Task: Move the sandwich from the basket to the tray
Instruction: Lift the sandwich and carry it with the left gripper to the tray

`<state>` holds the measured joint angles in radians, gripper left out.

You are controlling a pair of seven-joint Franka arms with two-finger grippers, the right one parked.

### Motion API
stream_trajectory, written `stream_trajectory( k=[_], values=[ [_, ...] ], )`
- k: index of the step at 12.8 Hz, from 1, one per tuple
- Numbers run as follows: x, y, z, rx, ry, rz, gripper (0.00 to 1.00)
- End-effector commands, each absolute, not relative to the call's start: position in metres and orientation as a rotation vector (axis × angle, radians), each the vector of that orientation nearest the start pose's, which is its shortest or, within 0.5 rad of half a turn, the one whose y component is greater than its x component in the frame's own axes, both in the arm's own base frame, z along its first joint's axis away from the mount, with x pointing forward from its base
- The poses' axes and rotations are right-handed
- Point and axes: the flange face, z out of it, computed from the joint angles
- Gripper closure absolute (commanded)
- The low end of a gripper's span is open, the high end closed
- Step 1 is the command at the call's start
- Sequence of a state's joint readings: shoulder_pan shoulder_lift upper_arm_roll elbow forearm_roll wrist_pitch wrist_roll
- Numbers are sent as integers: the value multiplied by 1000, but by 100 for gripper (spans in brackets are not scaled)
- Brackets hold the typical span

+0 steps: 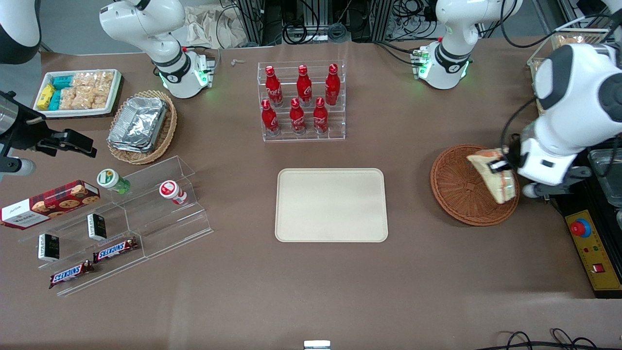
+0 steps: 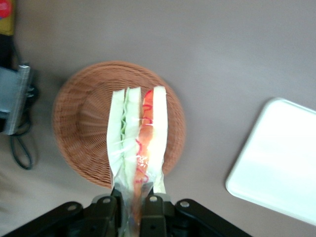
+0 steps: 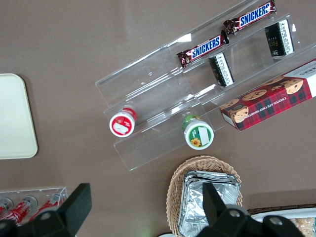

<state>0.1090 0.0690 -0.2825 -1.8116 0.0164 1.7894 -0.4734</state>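
Note:
The sandwich [image 1: 492, 178] is a wrapped wedge of pale bread with red and orange filling. My left gripper [image 1: 503, 165] is shut on one end of it and holds it up above the reddish-brown wicker basket [image 1: 457, 187]. In the left wrist view the sandwich [image 2: 138, 143] hangs from the gripper [image 2: 132, 205] over the basket [image 2: 79, 128], clear of the weave. The cream-beige tray [image 1: 331, 204] lies bare at the table's middle, beside the basket toward the parked arm's end; its corner shows in the left wrist view [image 2: 276, 163].
A clear rack of red bottles [image 1: 301, 99] stands farther from the front camera than the tray. A yellow control box with a red button [image 1: 590, 248] lies at the working arm's table end. Snack shelves [image 1: 116, 218] and a foil-container basket [image 1: 141, 126] lie toward the parked arm's end.

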Motion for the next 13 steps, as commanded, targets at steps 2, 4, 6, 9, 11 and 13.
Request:
stream_trajectory(
  k=[2,4,6,9,11,13],
  values=[
    [569,-177,455,-3140,-275,261,100],
    [574,-209,414,-3180,-239,246,100],
    [567,-247,364,-3192,-126,263,99],
    [559,-295,303,-3165,-58,218,99],
    [552,-316,276,-3128,-73,172,99],
    [556,-322,262,-3140,-68,141,99]
  ],
)
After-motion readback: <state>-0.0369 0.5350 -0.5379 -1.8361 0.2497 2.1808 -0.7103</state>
